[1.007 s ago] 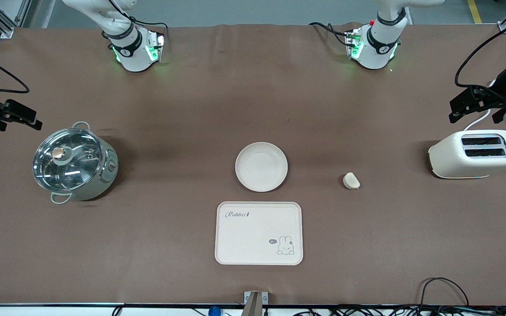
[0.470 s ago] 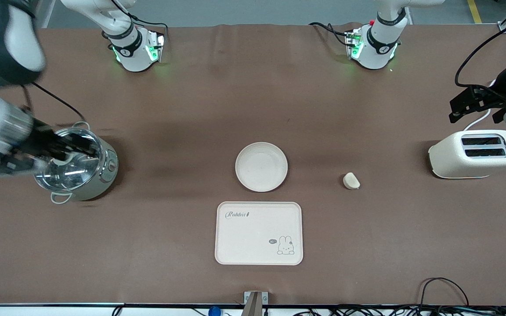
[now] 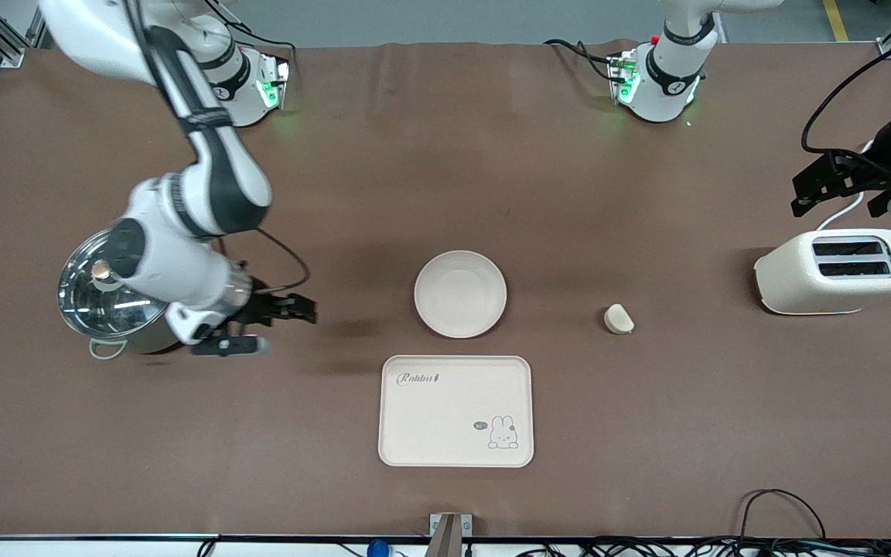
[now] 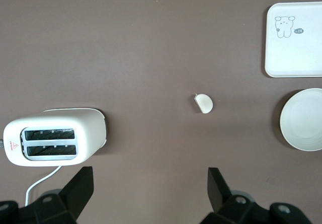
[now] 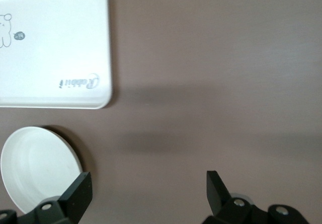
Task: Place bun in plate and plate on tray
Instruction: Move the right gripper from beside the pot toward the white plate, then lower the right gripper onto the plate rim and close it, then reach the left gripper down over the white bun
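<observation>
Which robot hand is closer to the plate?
Right. The right gripper is open over bare table between the pot and the plate. The left gripper waits, open, at the table's end above the toaster, past the bun.

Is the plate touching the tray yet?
Apart. The front view shows a strip of brown table between the plate and the tray; the right wrist view shows the same gap.
</observation>
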Tool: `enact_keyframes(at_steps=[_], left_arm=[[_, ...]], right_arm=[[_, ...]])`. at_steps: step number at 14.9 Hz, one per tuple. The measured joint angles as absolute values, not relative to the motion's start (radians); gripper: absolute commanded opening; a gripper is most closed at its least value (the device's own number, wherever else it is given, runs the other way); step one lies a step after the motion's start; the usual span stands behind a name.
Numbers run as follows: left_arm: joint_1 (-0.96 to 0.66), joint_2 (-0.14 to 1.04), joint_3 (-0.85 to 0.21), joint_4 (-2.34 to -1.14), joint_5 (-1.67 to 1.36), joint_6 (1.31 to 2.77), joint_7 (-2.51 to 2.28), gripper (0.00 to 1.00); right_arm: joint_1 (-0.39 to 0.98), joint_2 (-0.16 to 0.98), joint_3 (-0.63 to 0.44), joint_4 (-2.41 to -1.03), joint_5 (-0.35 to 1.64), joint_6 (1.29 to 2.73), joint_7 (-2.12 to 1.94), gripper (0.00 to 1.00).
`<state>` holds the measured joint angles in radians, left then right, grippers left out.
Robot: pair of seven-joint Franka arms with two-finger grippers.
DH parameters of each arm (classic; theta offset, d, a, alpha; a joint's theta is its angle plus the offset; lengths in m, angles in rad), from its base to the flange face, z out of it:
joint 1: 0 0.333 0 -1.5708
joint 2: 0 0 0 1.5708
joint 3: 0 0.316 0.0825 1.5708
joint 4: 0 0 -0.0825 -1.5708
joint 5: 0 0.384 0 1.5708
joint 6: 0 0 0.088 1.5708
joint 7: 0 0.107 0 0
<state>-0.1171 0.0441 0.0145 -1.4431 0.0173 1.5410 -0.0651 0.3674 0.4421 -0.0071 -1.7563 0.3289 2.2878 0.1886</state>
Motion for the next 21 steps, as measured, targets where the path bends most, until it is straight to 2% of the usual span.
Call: enact_keyframes(at_steps=[9, 13, 17, 21], left_arm=[[-0.117, 0.046, 0.015, -1.457, 0.017, 1.538, -0.063, 1.00], [-0.119, 0.086, 0.012, -1.530, -0.028, 1.551, -0.096, 1.00], [-0.147, 0.243, -0.039, -1.582, -0.073, 1.697, -0.166, 1.00], [-0.170, 0.399, -0.096, -1.711, -0.073, 2.015, -0.181, 1.00]], right_arm=[[0.618, 0.616, -0.007, -1.757, 0.354, 2.532, 0.409, 1.00], [0.658, 0.642, -0.008, -1.756, 0.354, 2.567, 0.442, 1.00], [0.657, 0.642, -0.017, -1.755, 0.354, 2.567, 0.442, 1.00], [0.657, 0.642, -0.018, -1.754, 0.355, 2.567, 0.442, 1.00]])
